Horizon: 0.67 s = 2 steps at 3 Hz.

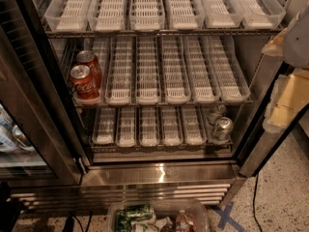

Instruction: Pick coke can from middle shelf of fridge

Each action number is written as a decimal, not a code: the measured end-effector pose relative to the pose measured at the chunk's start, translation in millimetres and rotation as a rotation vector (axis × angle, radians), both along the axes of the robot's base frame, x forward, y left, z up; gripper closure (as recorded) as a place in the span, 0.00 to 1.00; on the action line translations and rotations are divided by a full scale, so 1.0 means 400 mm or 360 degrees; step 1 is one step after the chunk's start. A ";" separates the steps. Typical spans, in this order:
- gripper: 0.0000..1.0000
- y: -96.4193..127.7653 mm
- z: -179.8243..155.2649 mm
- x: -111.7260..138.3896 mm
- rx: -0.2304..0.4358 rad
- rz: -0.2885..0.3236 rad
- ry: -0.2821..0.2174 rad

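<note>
Evidently the reach has not begun: the fridge (159,175) stands open and nothing is held yet. At far left, a neighbouring glass door (19,144) shows drinks behind it. Just right of the dark door frame, the coke can (85,83) stands upright at the front of the leftmost tray on the middle shelf (164,103), with a second coke can (90,62) right behind it, touching or nearly so. The other five trays in that row hold nothing. Lower right, on the bottom shelf, sit two silver cans (221,124), which are not wanted. At the right edge, outside the fridge and well apart from the red cans, a pale shape seems to be the gripper (295,37); it is open.

The next move likely calls for crossing leftward and going in level, since the upper shelf is close above. The door frame crowds the can's left side. On the floor lies a bin (200,208) of packets.
</note>
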<state>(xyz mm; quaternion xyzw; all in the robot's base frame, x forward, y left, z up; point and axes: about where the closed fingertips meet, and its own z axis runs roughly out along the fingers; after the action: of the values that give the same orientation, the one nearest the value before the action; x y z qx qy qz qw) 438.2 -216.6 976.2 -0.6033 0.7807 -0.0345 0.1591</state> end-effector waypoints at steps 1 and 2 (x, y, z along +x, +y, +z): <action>0.00 0.000 0.000 0.000 0.0000 0.0000 0.0000; 0.00 0.038 -0.016 0.002 0.0034 0.0028 -0.0013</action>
<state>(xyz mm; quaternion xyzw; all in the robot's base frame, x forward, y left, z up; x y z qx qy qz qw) 439.0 -201.3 970.0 -0.6081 0.7751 -0.0272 0.1691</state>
